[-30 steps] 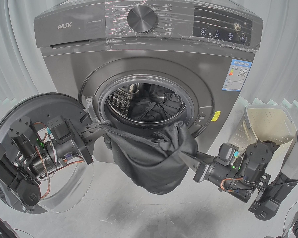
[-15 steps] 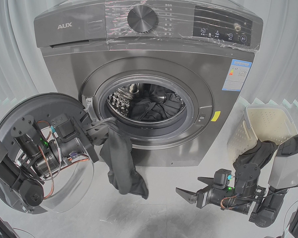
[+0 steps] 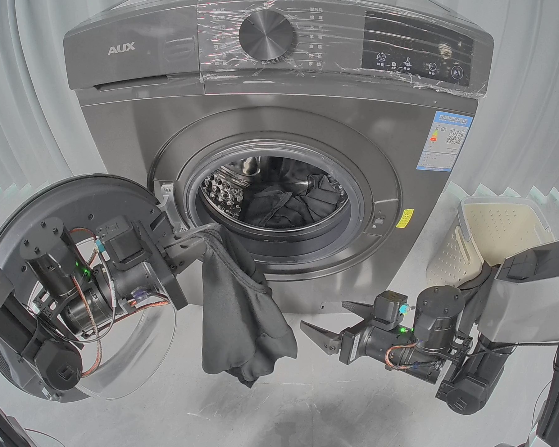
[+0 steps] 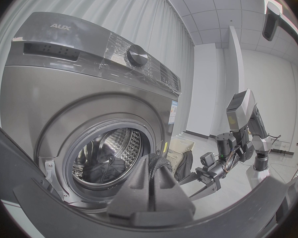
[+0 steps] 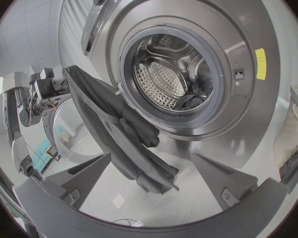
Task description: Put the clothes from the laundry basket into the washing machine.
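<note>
A dark grey garment (image 3: 242, 318) hangs from my left gripper (image 3: 197, 238), which is shut on its upper edge just below and left of the washing machine's drum opening (image 3: 273, 194). In the left wrist view the left gripper (image 4: 152, 164) pinches the garment's hem (image 4: 155, 161). My right gripper (image 3: 323, 316) is open, low above the floor, a short way right of the hanging cloth. The right wrist view has the garment (image 5: 116, 126) dangling between and beyond the open right gripper (image 5: 149, 156). More dark clothes (image 3: 292, 203) lie inside the drum. The white laundry basket (image 3: 509, 231) stands at the right with a dark cloth (image 3: 478, 284) over its rim.
The machine's round door (image 3: 74, 212) stands swung open at the left, behind my left arm. Bare grey floor (image 3: 279, 405) lies in front of the machine. Curtains hang behind and beside it.
One second ago both grippers held the garment stretched below the drum opening. The right gripper let go, dropped low, then came left toward the cloth. The garment now hangs from the left gripper alone.
</note>
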You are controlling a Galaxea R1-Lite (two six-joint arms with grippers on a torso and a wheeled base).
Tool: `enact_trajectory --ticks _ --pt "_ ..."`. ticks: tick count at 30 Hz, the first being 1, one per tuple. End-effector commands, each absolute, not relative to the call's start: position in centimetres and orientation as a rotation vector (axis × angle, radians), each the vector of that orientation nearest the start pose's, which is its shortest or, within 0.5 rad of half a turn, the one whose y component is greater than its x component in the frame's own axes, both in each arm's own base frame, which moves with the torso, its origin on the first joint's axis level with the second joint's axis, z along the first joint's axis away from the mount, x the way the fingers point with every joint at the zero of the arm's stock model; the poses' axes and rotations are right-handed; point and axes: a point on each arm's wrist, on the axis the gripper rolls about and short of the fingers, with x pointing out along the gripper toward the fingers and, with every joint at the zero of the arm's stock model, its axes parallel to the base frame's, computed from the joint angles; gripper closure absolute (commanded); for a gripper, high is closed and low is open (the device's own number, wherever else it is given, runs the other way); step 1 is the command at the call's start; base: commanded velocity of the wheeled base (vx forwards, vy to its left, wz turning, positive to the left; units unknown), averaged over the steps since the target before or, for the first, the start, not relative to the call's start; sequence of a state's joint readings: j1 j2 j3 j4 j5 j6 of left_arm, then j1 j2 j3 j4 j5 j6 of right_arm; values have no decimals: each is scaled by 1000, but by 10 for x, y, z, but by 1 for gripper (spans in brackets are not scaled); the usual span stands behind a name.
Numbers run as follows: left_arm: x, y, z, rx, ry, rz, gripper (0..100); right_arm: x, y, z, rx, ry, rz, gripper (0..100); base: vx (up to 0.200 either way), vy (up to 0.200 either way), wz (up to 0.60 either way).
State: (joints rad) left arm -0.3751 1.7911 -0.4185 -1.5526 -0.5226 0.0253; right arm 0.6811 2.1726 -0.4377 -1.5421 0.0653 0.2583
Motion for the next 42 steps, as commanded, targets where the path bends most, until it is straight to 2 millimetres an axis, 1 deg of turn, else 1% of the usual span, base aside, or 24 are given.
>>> enact_trajectory --ticks 1,6,9,10,14,19,24,26,27,29,32,34,37,42 --pt "250 -111 156 37 -207 -889 100 249 208 39 173 274 733 0 0 0 0" --pt "251 -111 157 37 -212 -887 100 244 212 38 166 285 753 0 0 0 0" --pt "253 -113 159 36 -224 -889 100 240 217 35 160 290 771 0 0 0 0" --pt "254 -115 162 34 -238 -890 100 241 220 30 147 299 773 0 0 0 0" --pt "258 -116 168 31 -264 -867 100 244 229 26 144 290 792 0 0 0 0" --pt "264 -121 178 14 -306 -815 100 251 242 13 140 294 810 0 0 0 0" --pt "267 -127 177 6 -307 -785 100 256 251 6 141 293 823 0 0 0 0" --pt "272 -131 175 1 -306 -766 100 260 257 -4 140 301 831 0 0 0 0" --pt "273 -131 175 0 -306 -763 100 260 258 -5 141 301 832 0 0 0 0" --pt "274 -133 177 -6 -313 -746 100 265 261 -13 141 305 830 0 0 0 0" --pt "276 -134 176 -6 -313 -744 100 266 263 -16 143 305 830 0 0 0 0" --pt "276 -134 176 -5 -312 -745 100 278 267 -22 152 282 819 0 0 0 0" --pt "276 -134 175 -1 -312 -745 100 291 271 -20 169 238 804 0 0 0 0" --pt "275 -133 176 -1 -312 -747 100 318 260 -13 180 181 749 0 0 0 0"
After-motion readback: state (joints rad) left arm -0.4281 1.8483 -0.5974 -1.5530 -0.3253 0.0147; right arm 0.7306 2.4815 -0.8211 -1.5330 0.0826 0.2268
